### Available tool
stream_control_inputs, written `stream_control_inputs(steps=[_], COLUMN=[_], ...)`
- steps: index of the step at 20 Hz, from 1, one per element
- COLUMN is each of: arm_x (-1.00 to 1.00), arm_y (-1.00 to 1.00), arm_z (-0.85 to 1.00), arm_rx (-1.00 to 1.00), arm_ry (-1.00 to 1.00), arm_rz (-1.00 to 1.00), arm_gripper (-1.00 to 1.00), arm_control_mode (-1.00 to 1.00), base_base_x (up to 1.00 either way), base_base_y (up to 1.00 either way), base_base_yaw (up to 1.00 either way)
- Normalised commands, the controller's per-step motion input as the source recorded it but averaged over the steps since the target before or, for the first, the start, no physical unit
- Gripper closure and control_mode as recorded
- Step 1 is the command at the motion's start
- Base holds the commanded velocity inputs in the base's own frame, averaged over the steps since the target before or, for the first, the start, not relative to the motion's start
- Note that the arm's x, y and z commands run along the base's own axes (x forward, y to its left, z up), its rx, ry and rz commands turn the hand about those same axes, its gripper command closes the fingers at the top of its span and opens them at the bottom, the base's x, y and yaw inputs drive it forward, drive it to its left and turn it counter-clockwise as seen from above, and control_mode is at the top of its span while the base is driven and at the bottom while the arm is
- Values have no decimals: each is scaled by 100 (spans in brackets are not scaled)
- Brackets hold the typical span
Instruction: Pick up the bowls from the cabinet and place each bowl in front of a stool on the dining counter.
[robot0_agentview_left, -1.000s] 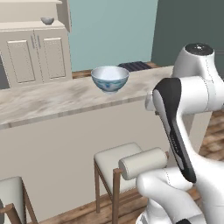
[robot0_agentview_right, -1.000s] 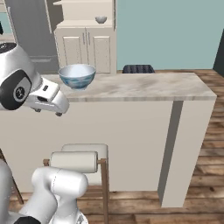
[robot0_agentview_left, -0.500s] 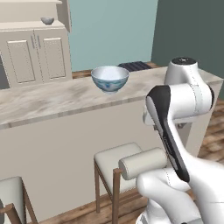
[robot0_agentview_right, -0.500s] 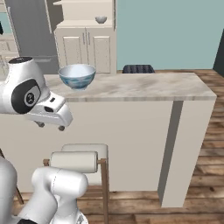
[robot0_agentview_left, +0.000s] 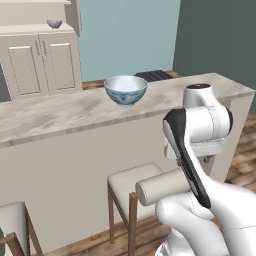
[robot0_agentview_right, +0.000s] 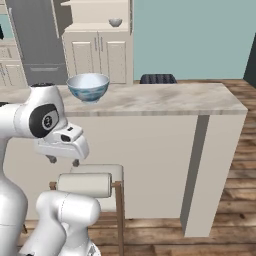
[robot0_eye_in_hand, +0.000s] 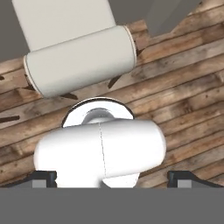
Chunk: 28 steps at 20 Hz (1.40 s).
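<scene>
A white bowl with a blue pattern (robot0_agentview_left: 125, 90) (robot0_agentview_right: 88, 86) stands upright on the dining counter (robot0_agentview_left: 60, 112) (robot0_agentview_right: 165, 97), above a cushioned stool (robot0_agentview_left: 135, 182) (robot0_agentview_right: 92, 180). Far behind, a small grey bowl (robot0_agentview_left: 54, 23) (robot0_agentview_right: 115, 22) sits on the open shelf of the cream cabinet (robot0_agentview_left: 42, 65) (robot0_agentview_right: 100, 55). My gripper (robot0_agentview_right: 63, 161) (robot0_eye_in_hand: 113, 177) hangs below the counter's edge, in front of its cream wall, pointing down over the stool (robot0_eye_in_hand: 78, 59). Its fingertips (robot0_eye_in_hand: 43, 177) stand wide apart, open, with nothing between them.
A second stool (robot0_agentview_left: 12, 220) shows at the lower left. The counter ends in a grey side panel (robot0_agentview_right: 210, 165) on the right, with wooden floor (robot0_agentview_right: 235, 200) beyond. A dark tall panel (robot0_agentview_right: 35, 40) stands left of the cabinet. A black ribbed object (robot0_agentview_right: 157, 78) lies behind the counter.
The hand has swung down and back from counter height near the patterned bowl to below the counter's edge. The bowl stays on the counter. The gripper stays open.
</scene>
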Motion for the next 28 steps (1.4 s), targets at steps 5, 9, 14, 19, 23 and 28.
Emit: stream_control_inputs(steps=[5,9,14,19,23,28], arm_x=[-37,-52,-21,0,1,5], arm_y=[-4,0,0,0,0,5], arm_z=[0,0,0,0,0,0], arm_rx=[3,5,13,8,2,0], arm_ry=[0,-6,-12,-1,0,0], arm_rz=[7,10,13,3,0,-1], arm_gripper=[-100,-100,-100,-100,-100,-100], arm_control_mode=[-100,-100,-100,-100,-100,-100], base_base_x=[0,0,0,0,0,0], base_base_y=[0,0,0,0,0,0], base_base_yaw=[0,0,0,0,0,0])
